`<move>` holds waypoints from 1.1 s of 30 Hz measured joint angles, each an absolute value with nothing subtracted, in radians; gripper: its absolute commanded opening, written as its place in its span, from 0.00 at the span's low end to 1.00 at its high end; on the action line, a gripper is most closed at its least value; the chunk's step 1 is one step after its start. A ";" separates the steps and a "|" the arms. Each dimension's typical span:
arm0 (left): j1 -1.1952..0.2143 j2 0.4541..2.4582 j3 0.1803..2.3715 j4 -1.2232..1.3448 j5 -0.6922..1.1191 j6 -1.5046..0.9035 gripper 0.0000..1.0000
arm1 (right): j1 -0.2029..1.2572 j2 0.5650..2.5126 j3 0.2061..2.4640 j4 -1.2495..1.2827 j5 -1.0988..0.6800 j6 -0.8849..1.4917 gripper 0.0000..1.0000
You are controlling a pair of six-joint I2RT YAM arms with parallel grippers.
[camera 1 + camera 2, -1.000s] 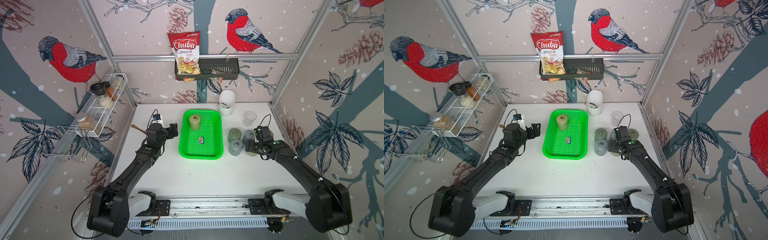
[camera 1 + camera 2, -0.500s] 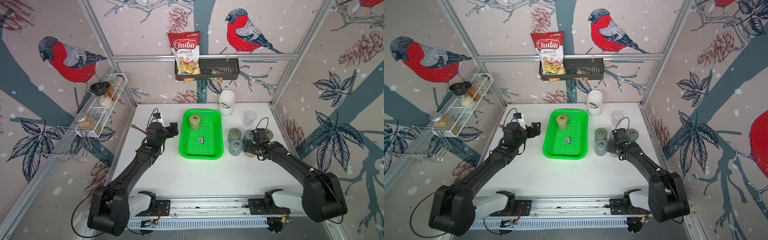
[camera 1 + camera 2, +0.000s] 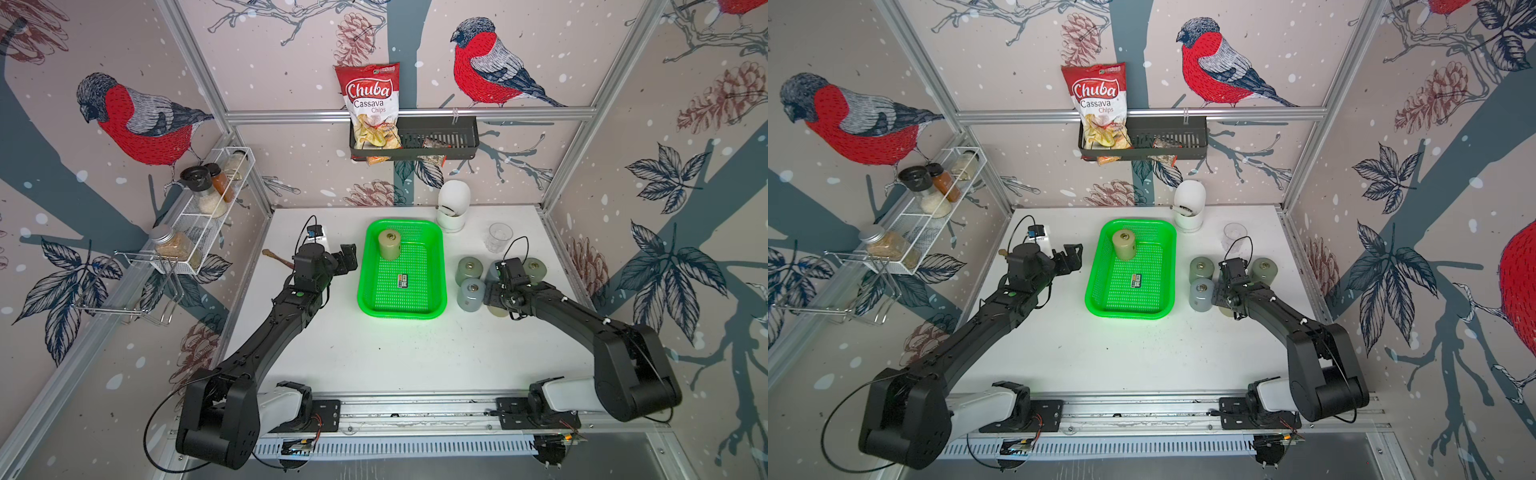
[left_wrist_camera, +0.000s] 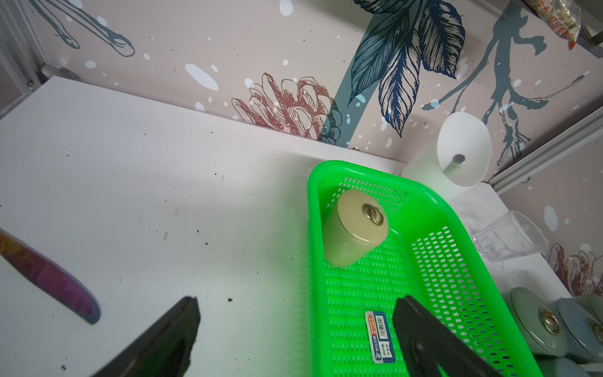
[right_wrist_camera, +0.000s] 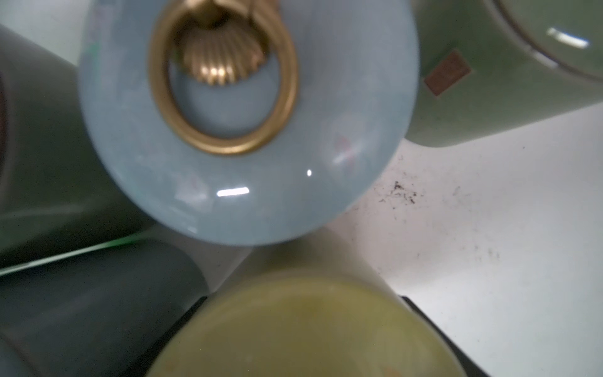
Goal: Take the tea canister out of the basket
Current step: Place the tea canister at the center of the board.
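Note:
A beige tea canister (image 3: 389, 245) (image 3: 1123, 245) (image 4: 354, 230) with a brass ring lid stands upright in the far end of the bright green basket (image 3: 402, 313) (image 3: 1127, 313) (image 4: 313, 261). My left gripper (image 3: 347, 259) (image 3: 1071, 257) (image 4: 297, 303) is open beside the basket's left rim, empty. My right gripper (image 3: 496, 305) (image 3: 1225, 305) (image 5: 303, 298) is to the right of the basket, shut on another beige canister (image 5: 303, 333), low over the table among several canisters.
Around the held one stand a blue canister (image 5: 248, 124), a grey one (image 3: 471, 294) and green ones (image 3: 469, 270) (image 3: 533, 270). A glass (image 3: 498, 237) and a white container (image 3: 453, 208) stand at the back. A comb (image 4: 49, 277) lies left of the left gripper. A sticker (image 3: 403, 280) lies in the basket.
My right arm has sunk and drawn slightly toward the front with the beige canister in its jaws. The left arm and the basket's canister have stayed put.

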State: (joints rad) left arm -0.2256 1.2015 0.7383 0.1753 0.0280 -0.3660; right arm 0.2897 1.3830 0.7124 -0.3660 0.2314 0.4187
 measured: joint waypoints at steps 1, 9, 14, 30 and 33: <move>-0.228 1.209 0.748 0.176 0.032 -0.366 0.97 | 0.290 1.383 0.710 -0.363 0.231 0.419 0.08; -0.251 1.226 0.785 0.181 0.052 -0.367 0.97 | 0.294 1.393 0.701 -0.323 0.237 0.421 0.58; -0.252 1.211 0.785 0.178 0.051 -0.368 0.97 | 0.311 1.396 0.708 -0.326 0.246 0.421 0.78; -0.252 1.162 0.785 0.166 0.023 -0.364 0.97 | 0.334 1.397 0.765 -0.368 0.257 0.418 0.99; -0.252 1.160 0.786 0.162 0.022 -0.359 0.97 | 0.337 1.386 0.781 -0.381 0.259 0.418 1.00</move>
